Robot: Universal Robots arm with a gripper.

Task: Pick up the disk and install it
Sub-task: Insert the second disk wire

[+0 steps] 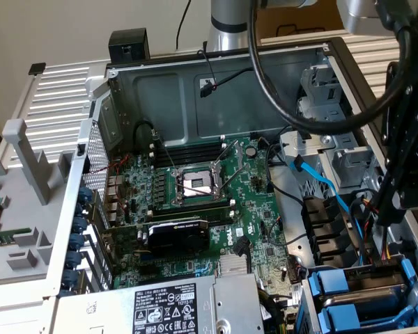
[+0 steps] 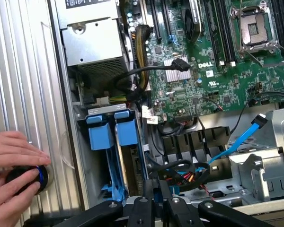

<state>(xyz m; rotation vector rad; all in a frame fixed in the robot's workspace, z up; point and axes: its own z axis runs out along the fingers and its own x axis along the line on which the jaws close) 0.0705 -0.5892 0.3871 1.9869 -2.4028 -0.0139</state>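
Blue-framed disk [image 2: 117,156] upright in bay

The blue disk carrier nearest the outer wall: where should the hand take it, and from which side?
Probably by the broad end tab of the blue carrier, coming down into the open case. It stands on edge in the bay, flanked by the wall and a second carrier, leaving that tab exposed.
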